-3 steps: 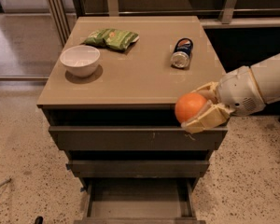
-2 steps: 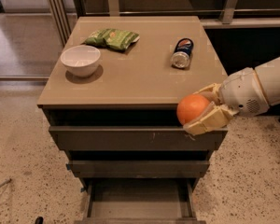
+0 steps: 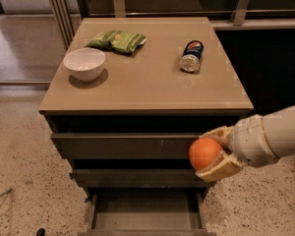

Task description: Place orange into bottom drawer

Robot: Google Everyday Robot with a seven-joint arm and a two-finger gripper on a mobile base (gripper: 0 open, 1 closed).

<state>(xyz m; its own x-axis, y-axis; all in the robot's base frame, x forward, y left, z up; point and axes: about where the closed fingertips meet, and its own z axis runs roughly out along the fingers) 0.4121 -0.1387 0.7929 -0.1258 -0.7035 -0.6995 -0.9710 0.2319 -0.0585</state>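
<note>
Hanging mid-air before the drawer fronts (image 3: 123, 145), above and right of the open bottom drawer (image 3: 145, 214): orange (image 3: 204, 154), clamped across its widest part by gripper (image 3: 215, 153). Round, smooth; probably firm, fairly light, prone to rolling once released. Hold best taken on the equator. Tabletop (image 3: 147, 85) behind: white bowl (image 3: 84, 64), green packet (image 3: 119, 40), toppled can (image 3: 191, 56).
</note>
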